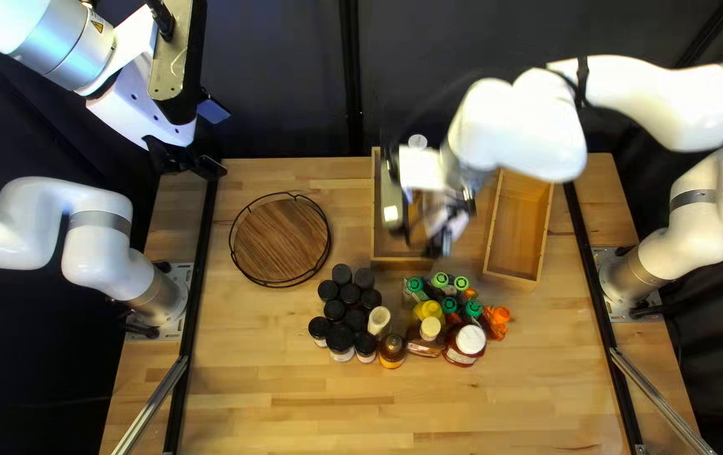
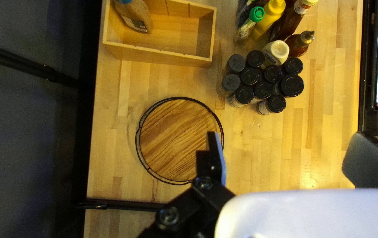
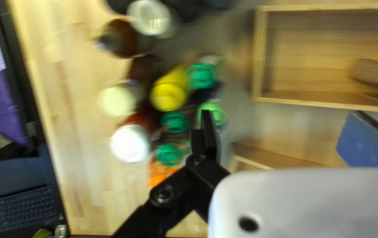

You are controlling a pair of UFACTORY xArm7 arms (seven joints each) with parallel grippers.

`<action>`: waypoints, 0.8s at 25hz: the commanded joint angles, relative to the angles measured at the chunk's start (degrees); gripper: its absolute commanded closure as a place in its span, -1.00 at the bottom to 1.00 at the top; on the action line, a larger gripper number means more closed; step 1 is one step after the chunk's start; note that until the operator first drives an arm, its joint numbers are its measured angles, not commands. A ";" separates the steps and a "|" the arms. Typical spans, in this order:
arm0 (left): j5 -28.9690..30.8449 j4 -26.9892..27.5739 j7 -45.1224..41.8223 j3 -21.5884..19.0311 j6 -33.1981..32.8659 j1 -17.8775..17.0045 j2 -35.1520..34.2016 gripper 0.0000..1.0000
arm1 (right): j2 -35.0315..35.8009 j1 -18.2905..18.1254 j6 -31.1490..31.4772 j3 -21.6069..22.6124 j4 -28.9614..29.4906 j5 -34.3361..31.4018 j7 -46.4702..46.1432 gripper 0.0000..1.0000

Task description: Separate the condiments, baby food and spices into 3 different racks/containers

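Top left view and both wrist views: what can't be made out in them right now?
- Top left view: much of the middle box's inside, hidden by my right arm.
- Left wrist view: the top of the bottle in it, cut off by the edge.
- Right wrist view: labels on the clustered bottles, blurred.

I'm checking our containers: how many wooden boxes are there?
2. In the top left view, the first box is right of the round tray; the second box is farther right. My right arm partly covers both.
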 commanded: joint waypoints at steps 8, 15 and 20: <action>0.00 0.00 0.00 0.00 0.00 0.00 0.00 -1.00 | -6.87 5.42 -0.99 6.65 -0.10 -9.88 15.06 -1.00; 0.00 0.00 0.00 0.00 0.00 0.00 0.00 -1.00 | -7.71 7.09 -5.20 7.68 -3.10 -15.82 21.72 -1.00; 0.00 0.00 0.00 0.00 0.00 0.00 0.00 -1.00 | -7.84 7.00 -8.72 7.41 -5.51 -18.12 23.40 -1.00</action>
